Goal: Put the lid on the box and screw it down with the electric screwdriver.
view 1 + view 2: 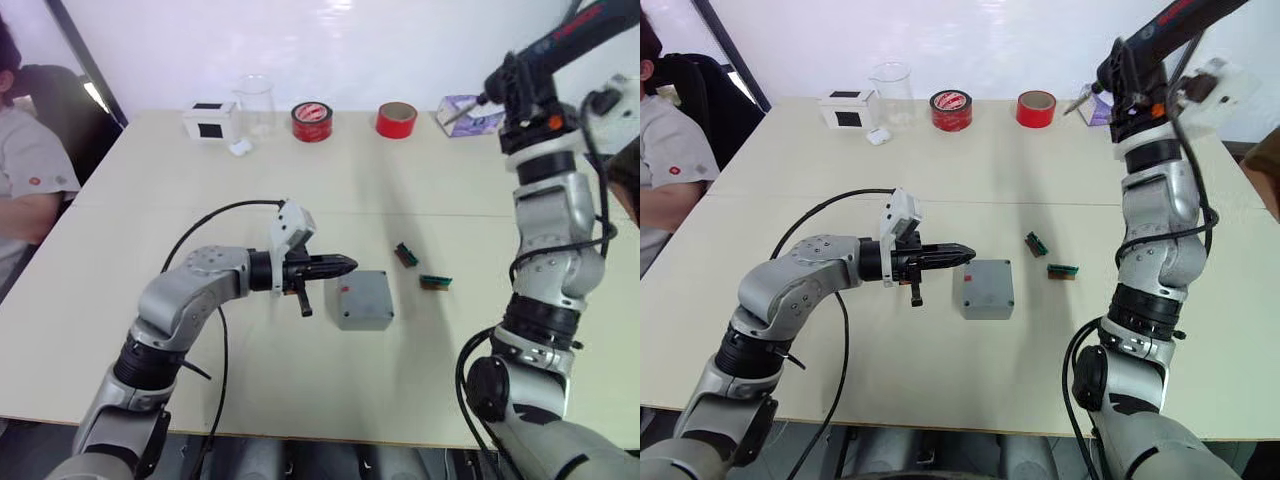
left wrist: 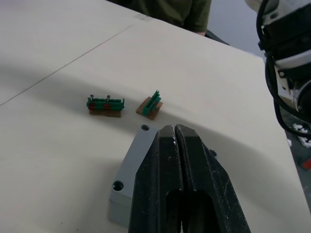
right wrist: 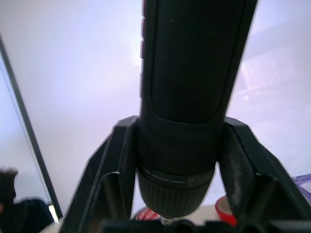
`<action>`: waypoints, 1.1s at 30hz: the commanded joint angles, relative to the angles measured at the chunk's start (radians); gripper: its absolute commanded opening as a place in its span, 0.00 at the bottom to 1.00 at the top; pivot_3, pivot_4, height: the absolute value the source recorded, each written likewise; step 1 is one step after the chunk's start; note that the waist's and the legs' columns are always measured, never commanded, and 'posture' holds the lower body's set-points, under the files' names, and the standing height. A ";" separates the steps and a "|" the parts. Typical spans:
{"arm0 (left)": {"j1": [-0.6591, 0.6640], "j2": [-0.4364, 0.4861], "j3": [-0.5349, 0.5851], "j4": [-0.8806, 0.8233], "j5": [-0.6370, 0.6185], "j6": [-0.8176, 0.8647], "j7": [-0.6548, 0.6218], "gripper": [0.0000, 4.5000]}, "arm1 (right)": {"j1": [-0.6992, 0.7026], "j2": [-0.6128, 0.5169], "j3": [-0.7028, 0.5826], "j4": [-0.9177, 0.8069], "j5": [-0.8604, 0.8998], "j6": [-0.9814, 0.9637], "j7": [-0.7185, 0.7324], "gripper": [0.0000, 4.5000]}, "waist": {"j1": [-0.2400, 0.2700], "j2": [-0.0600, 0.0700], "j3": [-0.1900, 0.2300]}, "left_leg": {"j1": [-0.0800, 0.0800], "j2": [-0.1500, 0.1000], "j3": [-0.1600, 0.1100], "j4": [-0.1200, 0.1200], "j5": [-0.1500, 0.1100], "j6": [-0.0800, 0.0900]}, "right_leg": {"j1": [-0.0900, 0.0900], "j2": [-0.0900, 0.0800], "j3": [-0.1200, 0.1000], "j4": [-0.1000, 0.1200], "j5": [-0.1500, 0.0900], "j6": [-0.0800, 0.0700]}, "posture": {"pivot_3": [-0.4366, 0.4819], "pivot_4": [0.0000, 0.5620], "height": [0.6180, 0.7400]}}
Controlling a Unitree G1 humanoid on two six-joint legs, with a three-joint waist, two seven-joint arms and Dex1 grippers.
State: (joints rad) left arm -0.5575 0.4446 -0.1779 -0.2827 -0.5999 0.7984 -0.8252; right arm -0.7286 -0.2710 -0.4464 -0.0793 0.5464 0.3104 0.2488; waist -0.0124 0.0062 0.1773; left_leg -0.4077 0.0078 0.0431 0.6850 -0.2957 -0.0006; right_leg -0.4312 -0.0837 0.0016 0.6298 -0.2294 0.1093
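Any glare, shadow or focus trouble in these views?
Eye views: even light, bright white wall, soft shadow beside the box. Left wrist view: a broad shadow band crosses the table; the left gripper looms close, the box beneath it. Right wrist view: the screwdriver stands dark against a bright, hazy background.

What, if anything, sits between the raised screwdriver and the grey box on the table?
Two small green-and-brown terminal blocks. The right claw holds the dark cylindrical electric screwdriver high above the table; the lidded square grey box lies unobstructed, with the shut left claw beside it.
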 commanded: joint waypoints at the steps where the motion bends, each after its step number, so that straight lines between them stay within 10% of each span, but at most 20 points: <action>1: -0.012 -0.012 0.016 -0.030 -0.007 -0.003 0.016 0.00 | 0.015 -0.042 0.015 -0.136 0.028 0.013 -0.008 0.40 | -0.001 0.000 0.000 | 0.000 0.000 0.000 0.000 0.000 0.000 | 0.000 0.000 0.000 0.000 0.000 0.000 | 0.48 0.27 1.00; 13: 0.054 -0.017 -0.046 -0.018 0.060 -0.054 0.014 0.00 | 0.392 -0.090 0.160 -0.550 0.207 0.267 -0.015 0.40 | 0.000 0.000 0.000 | 0.001 0.002 -0.002 0.000 0.000 0.000 | 0.000 0.002 0.000 -0.001 0.000 -0.001 | 0.48 0.27 1.00; 33: -0.015 -0.028 -0.166 0.122 0.206 -0.135 -0.080 0.00 | 0.624 -0.046 0.288 -0.621 0.090 0.146 -0.006 0.40 | 0.001 -0.001 0.000 | 0.001 0.001 -0.003 0.000 0.000 0.000 | 0.000 0.002 -0.001 0.000 0.000 -0.001 | 0.48 0.27 1.00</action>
State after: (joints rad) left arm -0.5604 0.4202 -0.3389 -0.1576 -0.4085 0.6823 -0.8952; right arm -0.0945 -0.3257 -0.1529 -0.6470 0.6402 0.5068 0.2335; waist -0.0114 0.0056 0.1772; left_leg -0.4067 0.0091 0.0405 0.6848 -0.2959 -0.0003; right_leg -0.4308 -0.0812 0.0010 0.6292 -0.2297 0.1088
